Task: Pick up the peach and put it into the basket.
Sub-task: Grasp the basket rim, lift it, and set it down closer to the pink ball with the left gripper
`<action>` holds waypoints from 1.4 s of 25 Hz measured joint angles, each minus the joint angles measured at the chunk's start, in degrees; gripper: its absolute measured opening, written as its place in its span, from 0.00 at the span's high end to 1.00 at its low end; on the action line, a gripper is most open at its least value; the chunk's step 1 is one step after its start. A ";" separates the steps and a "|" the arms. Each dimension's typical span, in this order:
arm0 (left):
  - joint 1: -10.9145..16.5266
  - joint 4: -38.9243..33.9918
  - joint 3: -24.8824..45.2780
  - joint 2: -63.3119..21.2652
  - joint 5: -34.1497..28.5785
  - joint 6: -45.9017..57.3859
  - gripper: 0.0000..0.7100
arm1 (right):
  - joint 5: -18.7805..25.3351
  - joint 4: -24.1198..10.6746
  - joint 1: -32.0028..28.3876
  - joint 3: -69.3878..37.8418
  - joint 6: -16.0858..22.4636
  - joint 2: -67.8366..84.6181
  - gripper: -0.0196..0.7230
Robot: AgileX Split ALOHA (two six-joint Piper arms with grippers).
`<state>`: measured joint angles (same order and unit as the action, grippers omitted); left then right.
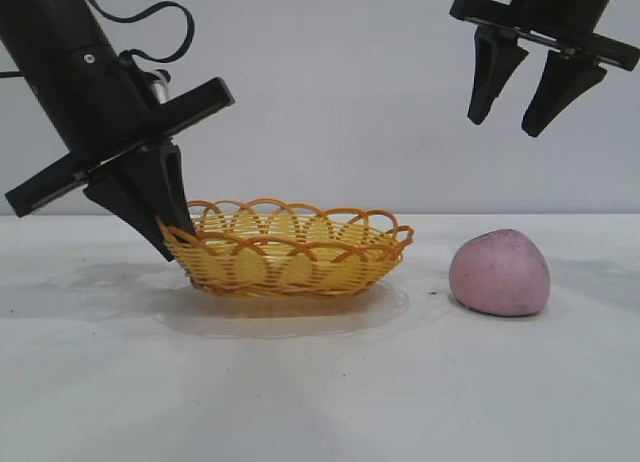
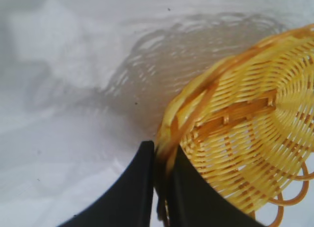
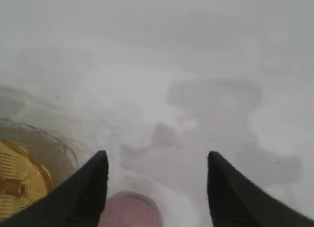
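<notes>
Left hand grips the basket rim; right hand hangs open above the peach.

The left hand (image 1: 165, 237) slants steeply down, clamped on the basket (image 1: 290, 252) at its near-end rim. The right hand (image 1: 520, 107) is raised, fingers spread and empty. The peach (image 1: 500, 273) sits on the bench (image 1: 320, 382), beside the basket.

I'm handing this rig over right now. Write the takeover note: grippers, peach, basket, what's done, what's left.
Left gripper: shut on the rim of the basket at its left end.
Right gripper: open, empty, up in the air above the peach.
Peach: on the table to the right of the basket, apart from it, untouched.
Basket: empty as far as visible.
Done: basket gripped.
Left: lower right gripper, grasp peach, put it in the basket.
</notes>
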<state>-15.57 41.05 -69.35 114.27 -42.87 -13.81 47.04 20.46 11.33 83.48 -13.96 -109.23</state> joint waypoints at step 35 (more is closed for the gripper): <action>0.00 -38.22 -20.99 0.95 -26.03 10.65 0.53 | 0.91 0.00 0.00 0.00 0.00 0.00 0.41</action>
<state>-15.57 2.83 -90.34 115.21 -68.90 -3.16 47.95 20.46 11.33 83.48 -13.96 -109.23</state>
